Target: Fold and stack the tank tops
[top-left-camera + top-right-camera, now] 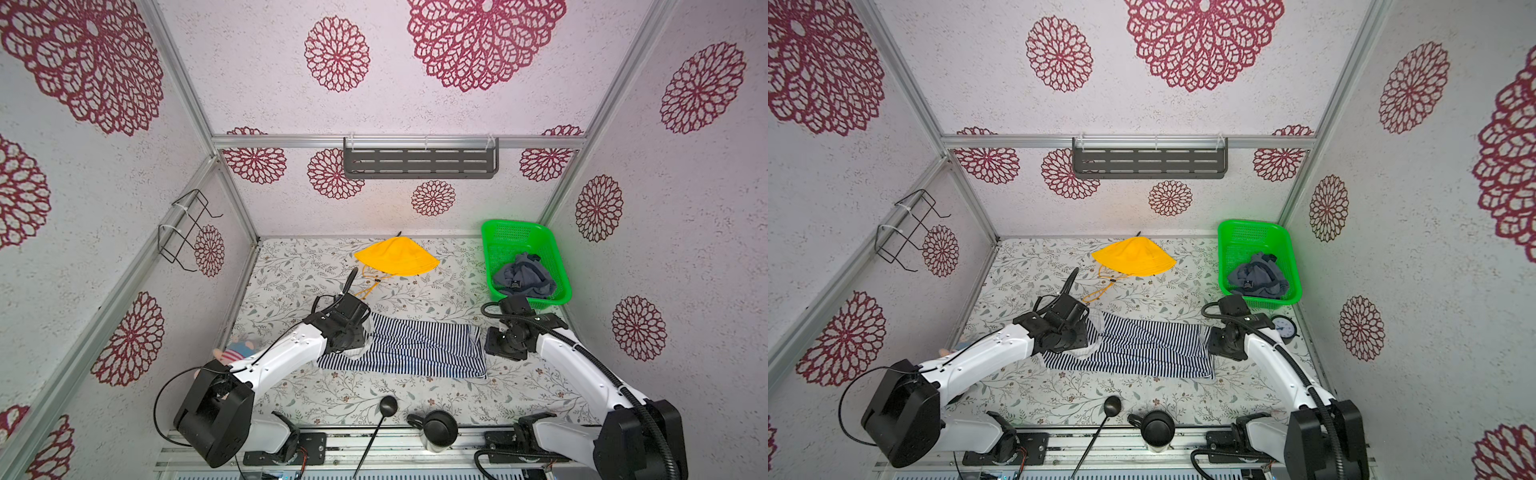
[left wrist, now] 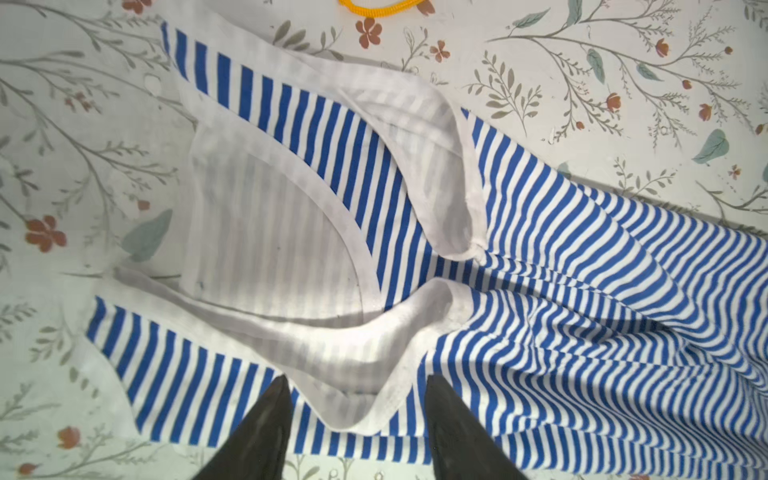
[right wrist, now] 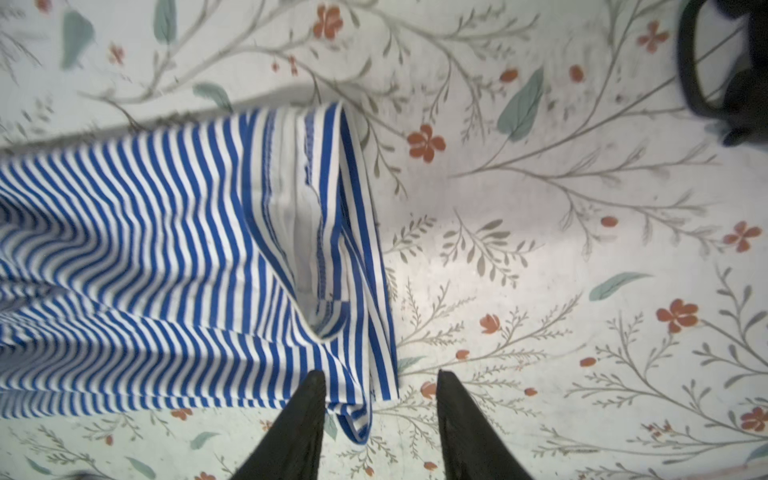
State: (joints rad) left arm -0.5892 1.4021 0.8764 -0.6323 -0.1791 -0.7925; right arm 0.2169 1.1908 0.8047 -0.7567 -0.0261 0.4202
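Two tank tops are in sight. The striped top [image 1: 415, 347] lies flat on the middle of the table [image 1: 374, 399], long side running left to right. Its straps point toward the left edge and its hem toward the right edge. The cloth looks folded lengthwise, with some creases near the middle.

My left gripper [image 2: 357, 386] hangs over the strap end. Its jaws stand apart at a middling width and hold nothing. In the left wrist view a white-edged armhole of the top lies on the table between the two fingers [image 2: 274, 411]. I think the tips sit just above the cloth, but the angle is too steep to be sure.

My right gripper [image 3: 380, 380] hangs at the hem end, at the top's near right corner. Its jaws are also parted and empty. One finger [image 3: 307, 407] is over the striped corner and the other is over bare table.

The grey top [image 1: 525, 276] sits crumpled in the green basket [image 1: 511, 226] at the table's far right corner. A yellow hat [image 1: 397, 257] rests by the far edge, its cord trailing toward the striped top. A black ladle [image 1: 388, 405] and a dark jug [image 1: 436, 428] stand at the near edge. A small clock [image 1: 1283, 326] sits by the right edge, behind my right arm. A soft toy [image 1: 237, 349] lies by the left edge.
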